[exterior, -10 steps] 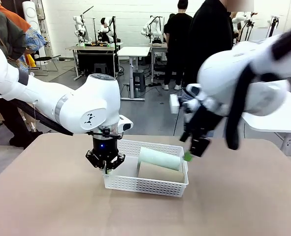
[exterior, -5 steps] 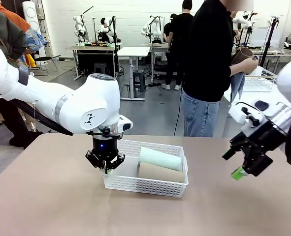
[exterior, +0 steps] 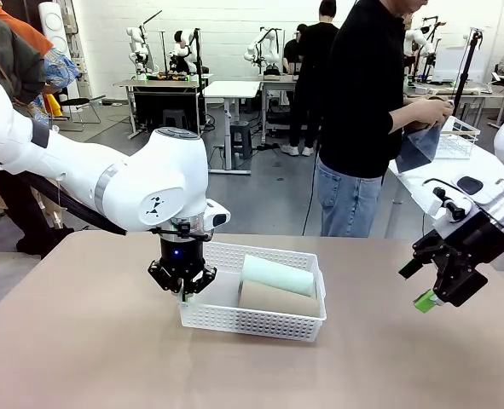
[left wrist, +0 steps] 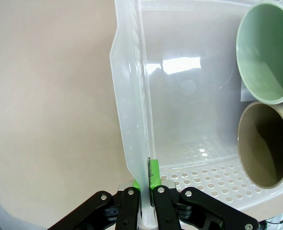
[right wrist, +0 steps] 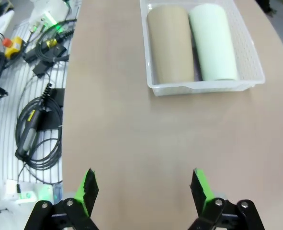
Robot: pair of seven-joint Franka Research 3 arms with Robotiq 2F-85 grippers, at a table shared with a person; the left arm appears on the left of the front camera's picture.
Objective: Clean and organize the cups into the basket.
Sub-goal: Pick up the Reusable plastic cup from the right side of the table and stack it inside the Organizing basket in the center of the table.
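There's little to read here: the only marking I can find is a small black emblem (exterior: 156,205) on the round joint shell of the left arm, a figure rather than letters.

By count there is one white lattice basket (exterior: 252,321) on the tan table (exterior: 81,341), and two cups lying on their sides in it, side by side. The mint green cup (exterior: 277,274) is on the far side and the tan-brown cup (exterior: 277,299) on the near side.

The left arm reaches in low, its wrist pointing straight down. The left gripper (exterior: 183,288) is pinched tight on the basket's left end wall. From its wrist, the wall (left wrist: 131,96) runs up between the closed fingers (left wrist: 153,175), with both cup mouths facing the camera, mint (left wrist: 268,52) above tan (left wrist: 268,143).

The right gripper (exterior: 414,287) hangs over the right side of the table, well apart from the basket, tilted down towards it. Its jaws are spread wide and hold nothing. Its own view shows the green pads (right wrist: 88,184) far apart over bare tabletop.

Across the table a person holds a grey-blue cloth (exterior: 418,149) in both hands.
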